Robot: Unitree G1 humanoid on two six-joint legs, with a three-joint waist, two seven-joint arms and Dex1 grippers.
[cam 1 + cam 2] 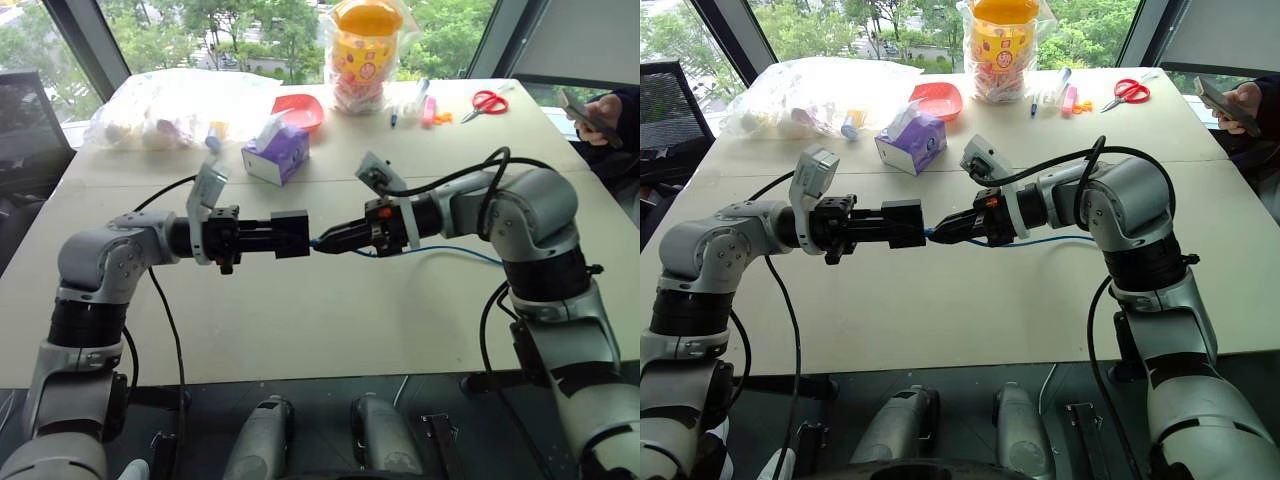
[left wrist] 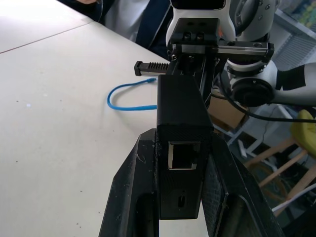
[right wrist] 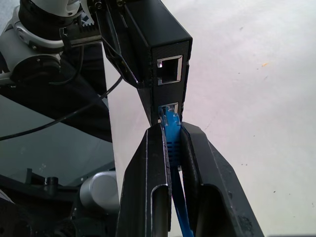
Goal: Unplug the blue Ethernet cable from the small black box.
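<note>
no readable text, labels, brands or numbers on anything

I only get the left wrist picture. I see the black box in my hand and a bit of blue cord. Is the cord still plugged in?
Observer: Yes. In the right wrist view the blue Ethernet cable has its plug sitting in the lower port of the small black box.
Operator: Is the other hand holding it?
Observer: The right hand is shut on the cable's blue boot, just behind the plug.
Operator: Where does the cord go after that?
Observer: From the head camera it trails along the table under the right arm.
Operator: Is anything else on the table?
Observer: A purple tissue box and red scissors lie farther back, away from both hands.
</note>
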